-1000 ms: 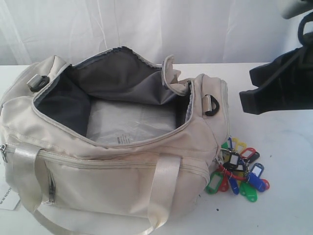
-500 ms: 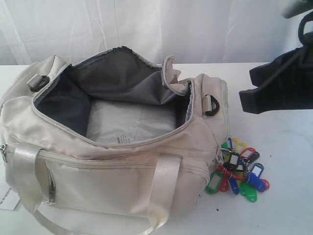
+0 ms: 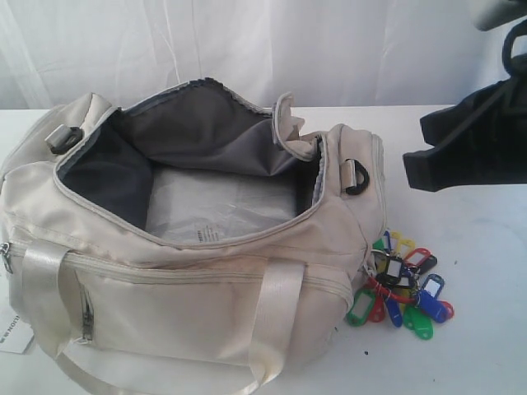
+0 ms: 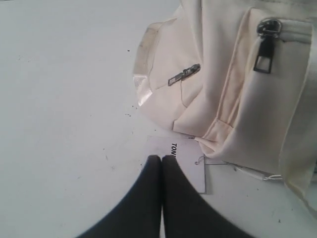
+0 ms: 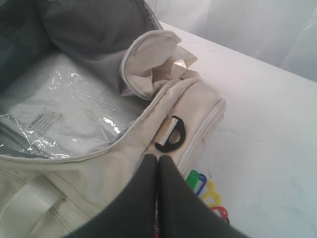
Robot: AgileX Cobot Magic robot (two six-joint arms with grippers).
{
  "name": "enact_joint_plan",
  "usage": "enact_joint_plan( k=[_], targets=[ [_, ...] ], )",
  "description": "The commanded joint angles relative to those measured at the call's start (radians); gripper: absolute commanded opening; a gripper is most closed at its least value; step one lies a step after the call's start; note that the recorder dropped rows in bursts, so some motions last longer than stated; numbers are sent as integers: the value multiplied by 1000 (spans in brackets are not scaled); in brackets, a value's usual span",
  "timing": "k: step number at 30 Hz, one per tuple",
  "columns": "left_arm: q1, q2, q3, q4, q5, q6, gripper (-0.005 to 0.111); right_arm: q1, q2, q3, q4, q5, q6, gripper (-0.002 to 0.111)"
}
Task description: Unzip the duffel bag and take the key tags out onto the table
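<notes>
The cream duffel bag (image 3: 189, 304) lies on the white table (image 3: 469, 346) with its top zip open and the grey lining showing. The key tags (image 3: 402, 284), a coloured bunch on rings, rest on the table against the bag's right end. My right gripper (image 3: 410, 169) hangs shut and empty above the table to the right of the bag. In the right wrist view the right gripper (image 5: 158, 157) is over the bag's end by a black D-ring (image 5: 171, 136), with the key tags (image 5: 205, 186) beside it. My left gripper (image 4: 161, 158) is shut and empty over a white paper label (image 4: 185, 166) beside the bag (image 4: 233, 89).
A clear plastic packet (image 3: 218, 202) lies flat inside the bag. Metal zip pulls (image 4: 184, 74) hang on the bag's left end. A white curtain (image 3: 329, 41) backs the table. Bare tabletop (image 4: 59, 99) lies left of the bag and beyond the key tags.
</notes>
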Motion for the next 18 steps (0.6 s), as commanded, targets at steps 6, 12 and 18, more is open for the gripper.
enact_joint_plan(
  k=[6,12,18],
  targets=[
    [7,-4,4,9,8,-20,0,1,-4,6,-1,-8,4,0],
    [0,-4,4,29,-7,-20,0,1,-4,6,-1,-8,4,0],
    [-11,-4,4,55,-7,-20,0,1,-4,6,-1,-8,4,0]
  ],
)
